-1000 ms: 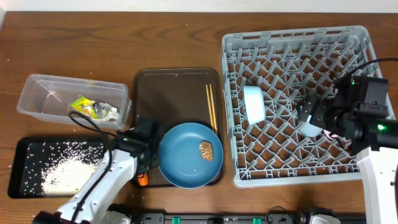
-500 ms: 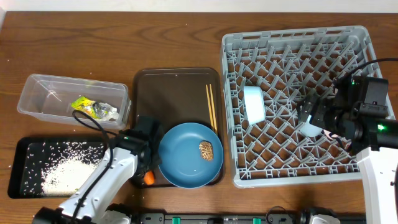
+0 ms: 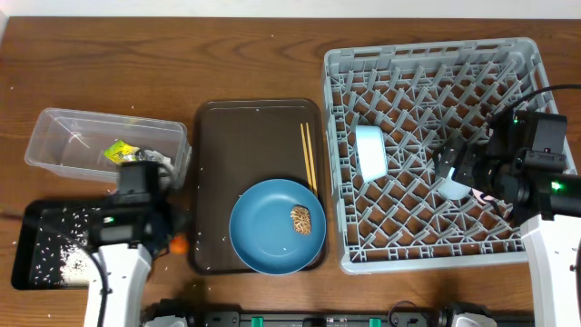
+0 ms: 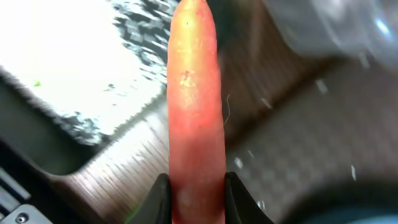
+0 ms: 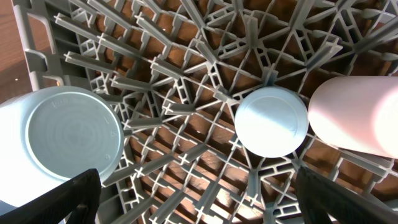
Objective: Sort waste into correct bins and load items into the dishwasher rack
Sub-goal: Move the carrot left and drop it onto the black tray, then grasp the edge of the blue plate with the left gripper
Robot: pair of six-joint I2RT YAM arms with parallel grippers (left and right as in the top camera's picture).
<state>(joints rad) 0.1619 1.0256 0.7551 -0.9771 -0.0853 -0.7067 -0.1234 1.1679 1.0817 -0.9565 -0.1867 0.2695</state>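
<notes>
My left gripper (image 3: 179,242) is shut on the orange carrot (image 4: 196,106), which it holds over the table at the right edge of the black tray (image 3: 41,227). White rice (image 3: 74,263) lies in that tray. The clear tub (image 3: 64,136) holds the yellow-green wrapper (image 3: 127,155). The blue plate (image 3: 268,241) carries the brown lump (image 3: 301,219), with the chopsticks (image 3: 309,156) behind it. My right gripper (image 5: 199,205) is open and empty above the grey rack (image 3: 427,68). The rack holds the white bowl (image 5: 68,143), the light-blue cup (image 5: 270,121) and the pink cup (image 5: 360,118).
The plate and the chopsticks lie on a dark brown serving tray (image 3: 254,136) between the bins and the rack. Loose rice grains are scattered on the wooden table (image 3: 182,64) round the tub and the black tray.
My left arm has swung left with the carrot, from the blue plate's left edge to the black tray's right edge. The right arm has not moved.
</notes>
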